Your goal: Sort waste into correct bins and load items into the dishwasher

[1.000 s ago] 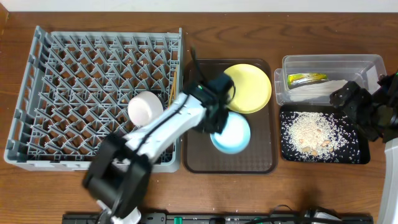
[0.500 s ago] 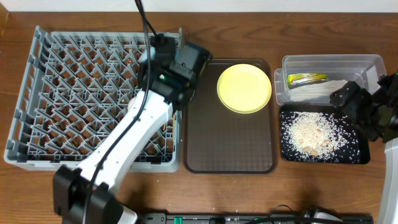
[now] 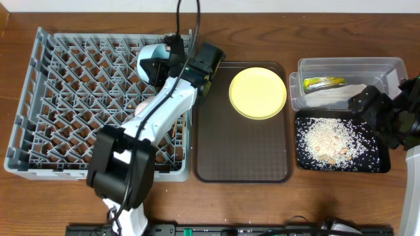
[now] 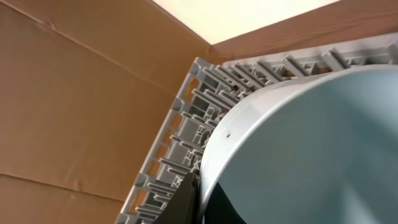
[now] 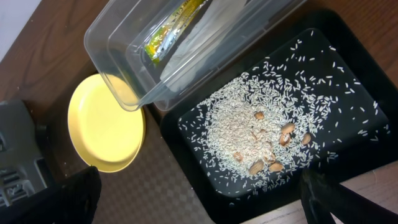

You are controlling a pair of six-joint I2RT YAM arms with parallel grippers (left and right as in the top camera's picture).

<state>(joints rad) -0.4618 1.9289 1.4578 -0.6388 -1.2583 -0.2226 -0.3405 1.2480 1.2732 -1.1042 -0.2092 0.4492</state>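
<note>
My left gripper (image 3: 159, 64) is shut on the rim of the small light-blue bowl (image 3: 151, 52), held tilted over the far right part of the grey dishwasher rack (image 3: 72, 98). In the left wrist view the light-blue bowl (image 4: 298, 143) fills the right part of the frame, with a black finger (image 4: 186, 200) on either side of its rim. The arm hides most of the white bowl (image 3: 140, 106). The yellow plate (image 3: 257, 92) lies on the brown tray (image 3: 243, 151). My right gripper (image 3: 384, 121) hangs open above the black tray (image 3: 302, 160) of rice scraps (image 3: 328, 141).
The clear tub (image 3: 387, 65) behind the black tray holds the green-and-yellow wrapper (image 3: 323, 83) and white tissue (image 3: 341, 96). In the right wrist view I see the clear tub (image 5: 112, 37), the rice scraps (image 5: 255, 127) and the yellow plate (image 5: 106, 130). The chopsticks are hidden.
My left arm has lifted the light-blue bowl off the brown tray and swung it left over the rack's far right corner. The right arm has not moved.
</note>
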